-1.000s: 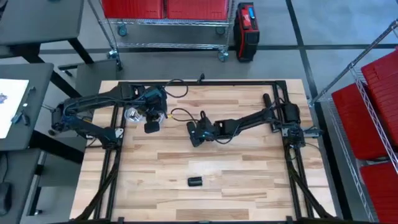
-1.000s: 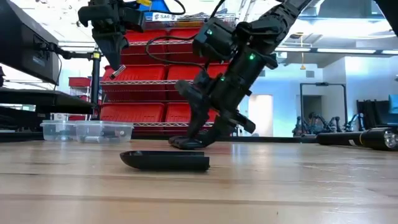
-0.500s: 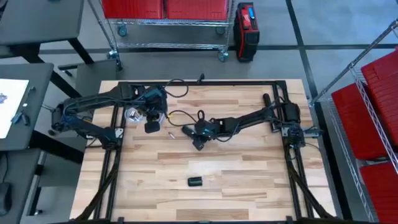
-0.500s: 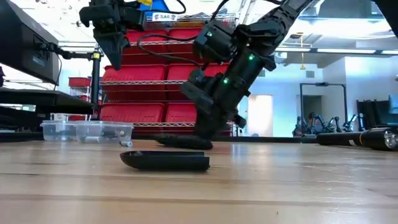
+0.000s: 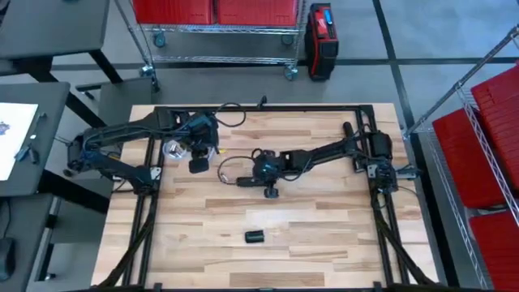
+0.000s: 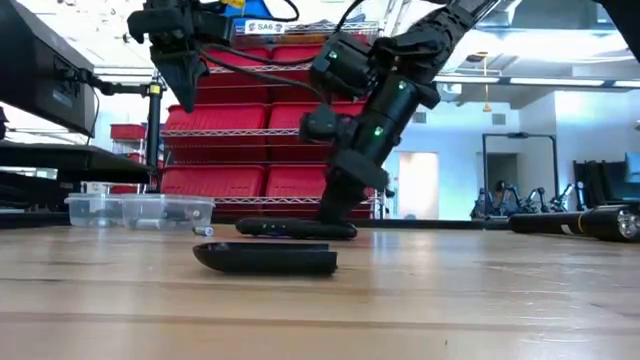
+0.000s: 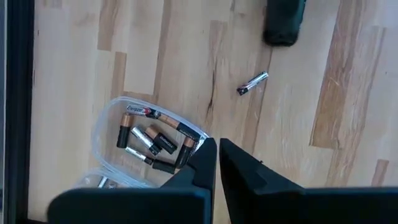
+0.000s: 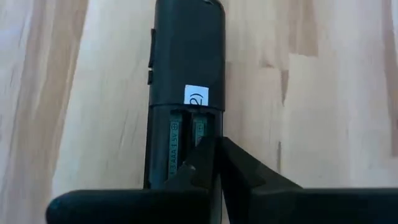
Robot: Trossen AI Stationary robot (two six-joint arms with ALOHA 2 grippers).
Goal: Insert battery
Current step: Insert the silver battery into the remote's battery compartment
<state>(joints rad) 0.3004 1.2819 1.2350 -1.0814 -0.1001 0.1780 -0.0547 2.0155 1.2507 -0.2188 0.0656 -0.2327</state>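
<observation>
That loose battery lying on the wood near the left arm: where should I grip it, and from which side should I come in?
Probably grip the loose battery around its middle, coming straight down with the left gripper. It lies flat on the bare table, apart from the battery tub, so both long sides look free. Set the fingers across its short width, since it is a thin cylinder that may roll.

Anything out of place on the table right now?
One battery lies loose on the wood, outside the clear container holding the others. The remote has its battery bay open and empty.
</observation>
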